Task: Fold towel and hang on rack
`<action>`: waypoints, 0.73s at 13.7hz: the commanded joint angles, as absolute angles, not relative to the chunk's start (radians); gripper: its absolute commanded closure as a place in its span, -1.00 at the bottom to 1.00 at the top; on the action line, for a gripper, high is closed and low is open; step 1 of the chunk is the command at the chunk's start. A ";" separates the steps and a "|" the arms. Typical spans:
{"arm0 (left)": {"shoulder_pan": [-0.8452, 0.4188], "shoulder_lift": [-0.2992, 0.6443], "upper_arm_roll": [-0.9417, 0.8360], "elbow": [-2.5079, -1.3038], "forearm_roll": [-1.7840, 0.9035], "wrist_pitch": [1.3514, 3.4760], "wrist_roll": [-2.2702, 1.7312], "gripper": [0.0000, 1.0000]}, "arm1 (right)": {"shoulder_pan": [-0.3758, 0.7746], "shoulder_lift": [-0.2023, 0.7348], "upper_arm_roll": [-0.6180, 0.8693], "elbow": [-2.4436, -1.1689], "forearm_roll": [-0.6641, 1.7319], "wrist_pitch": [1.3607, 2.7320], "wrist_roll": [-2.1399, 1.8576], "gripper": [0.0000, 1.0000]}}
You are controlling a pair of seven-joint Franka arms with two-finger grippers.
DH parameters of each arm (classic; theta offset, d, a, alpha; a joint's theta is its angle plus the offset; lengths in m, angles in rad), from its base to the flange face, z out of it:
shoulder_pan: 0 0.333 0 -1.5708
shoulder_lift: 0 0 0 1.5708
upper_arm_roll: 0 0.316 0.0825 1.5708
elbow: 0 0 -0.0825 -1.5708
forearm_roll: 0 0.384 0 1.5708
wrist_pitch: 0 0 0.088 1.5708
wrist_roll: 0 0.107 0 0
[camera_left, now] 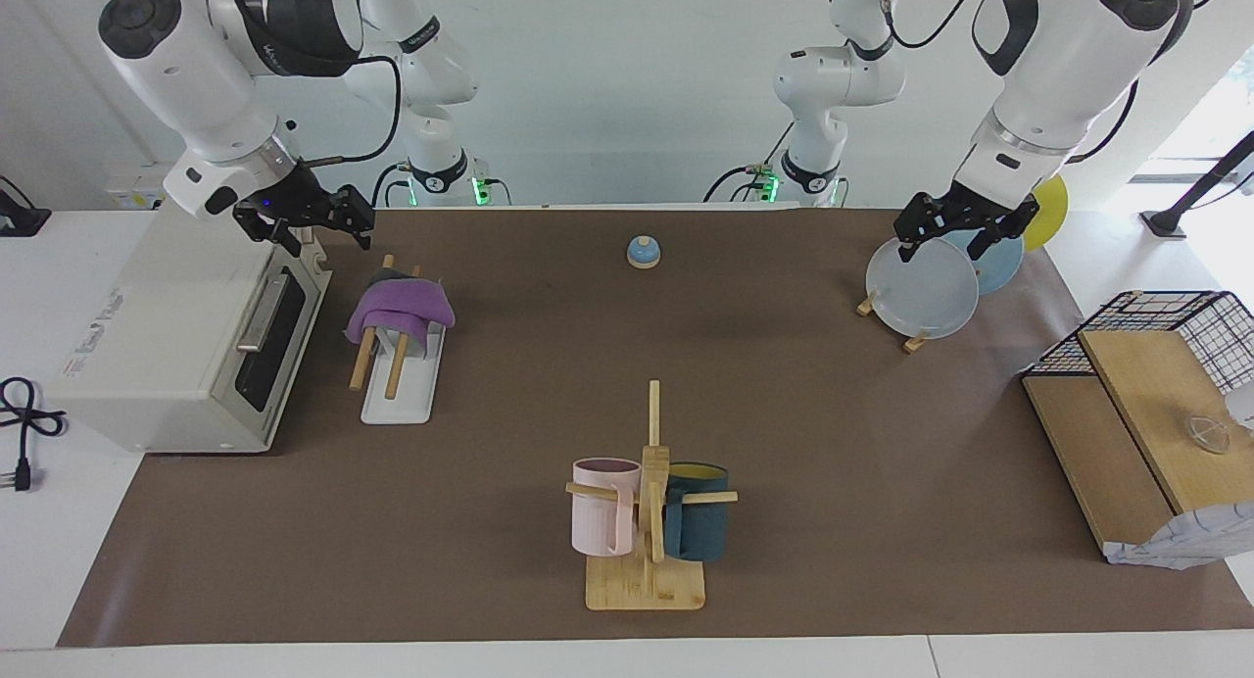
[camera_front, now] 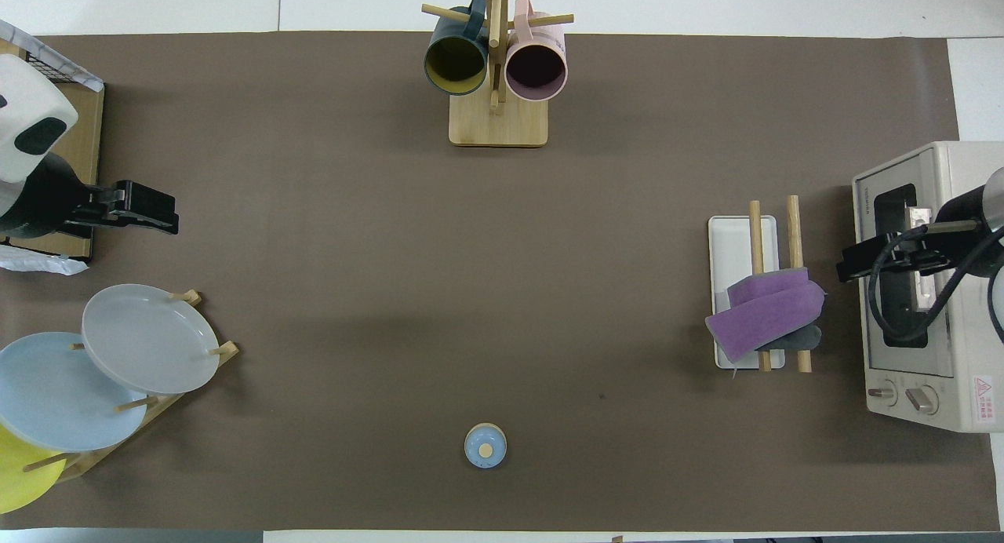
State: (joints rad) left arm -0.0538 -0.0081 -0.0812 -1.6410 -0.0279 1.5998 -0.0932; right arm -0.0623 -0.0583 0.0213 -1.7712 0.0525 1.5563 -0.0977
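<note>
The purple towel (camera_left: pixel 400 309) hangs folded over the two wooden rods of the rack (camera_left: pixel 396 401), at the end of the rods nearer the robots. Its greyish underside shows at one edge. In the overhead view the towel (camera_front: pixel 765 317) drapes across both rods, and the rack's white base (camera_front: pixel 729 237) lies under them. My right gripper (camera_left: pixel 312 229) is open and empty, raised over the edge of the toaster oven beside the rack, apart from the towel; it also shows in the overhead view (camera_front: pixel 851 264). My left gripper (camera_left: pixel 962 237) is open and empty, raised over the plate holder; it also shows in the overhead view (camera_front: pixel 169 213).
A white toaster oven (camera_left: pixel 176 355) stands beside the rack at the right arm's end. A bamboo mug stand (camera_left: pixel 647 580) with a pink and a teal mug stands farther from the robots. A small blue bell (camera_left: pixel 643 253), a plate holder with plates (camera_left: pixel 921 291) and a wire basket with wooden boards (camera_left: pixel 1136 404) are also there.
</note>
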 commanded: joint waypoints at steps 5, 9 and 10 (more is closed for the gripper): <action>-0.060 -0.017 -0.066 -1.646 -0.041 1.606 -0.087 -1.00 | -0.026 0.005 0.028 -1.623 0.015 1.470 -0.071 -1.00; -0.060 -0.018 -0.067 -1.646 -0.040 1.608 -0.089 -1.00 | 0.008 0.012 0.018 -1.588 -0.027 1.467 -0.025 -1.00; -0.060 -0.021 -0.067 -1.646 -0.040 1.608 -0.086 -1.00 | 0.006 0.015 0.015 -1.589 -0.018 1.462 -0.023 -1.00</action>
State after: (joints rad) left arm -0.0538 -0.0081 -0.0775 -1.6411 -0.0293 1.6000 -0.0933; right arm -0.0064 -0.0107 0.0225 -1.6277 0.0040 1.4883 -0.0429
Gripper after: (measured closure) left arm 0.000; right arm 0.000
